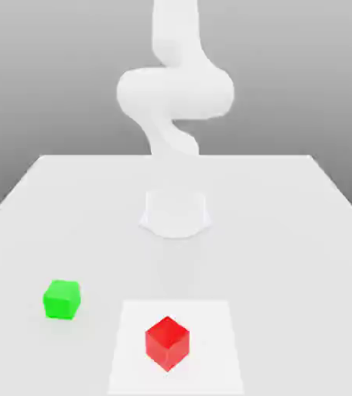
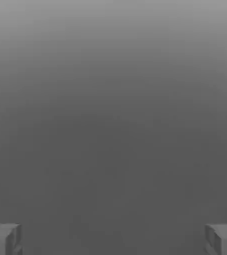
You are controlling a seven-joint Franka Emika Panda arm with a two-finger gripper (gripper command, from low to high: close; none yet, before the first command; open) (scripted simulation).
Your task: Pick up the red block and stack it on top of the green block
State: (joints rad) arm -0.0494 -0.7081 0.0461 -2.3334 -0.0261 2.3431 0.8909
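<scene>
The red block (image 1: 167, 342) sits on a paler square patch (image 1: 210, 325) near the table's front edge, turned so one corner faces the camera. The green block (image 1: 62, 299) rests on the table toward the exterior view's left, a short gap away from the red one. In the hand view my gripper (image 2: 113, 239) is open, its two grey fingertips (image 2: 3, 238) set far apart with nothing between them and only a plain grey background beyond.
The white arm (image 1: 176, 93) rises from its round base (image 1: 176, 213) at the middle of the white table (image 1: 287, 232). The table's edges run off to both sides and the back.
</scene>
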